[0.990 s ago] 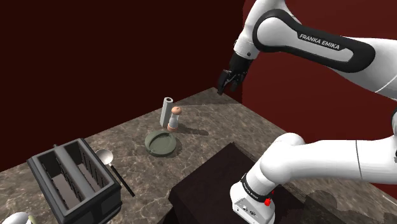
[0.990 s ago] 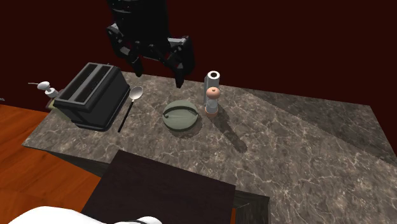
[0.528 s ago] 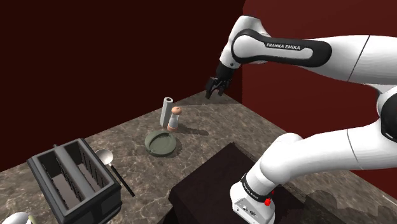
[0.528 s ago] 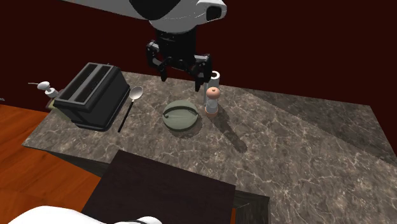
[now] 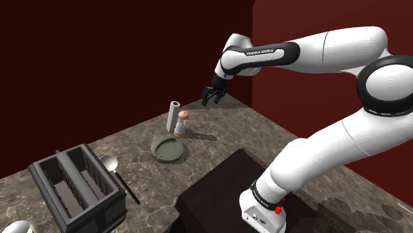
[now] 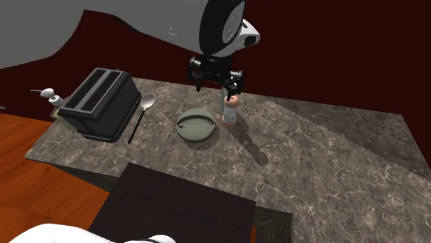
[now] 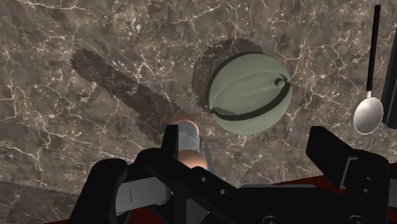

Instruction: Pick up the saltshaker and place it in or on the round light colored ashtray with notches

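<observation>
On the dark veined countertop [image 5: 245,129] we see the saltshaker [image 5: 181,124] standing upright, just beside a grey upright cylinder [image 5: 173,116] and near the round grey-green ashtray [image 5: 168,148], which lies flat and apart from it. Above them the gripper [image 5: 212,98] hangs in the air with its 2 fingers spread wide, clasping nothing; in the wrist view the saltshaker shows close by 1 finger [image 7: 170,137], down on the counter and untouched. Toward the shoulder view's left lie a spoon [image 5: 110,163] and a dark toaster [image 5: 76,188] with 2 slots. We see the arm's dark stand [image 5: 225,192] at the lower right.
</observation>
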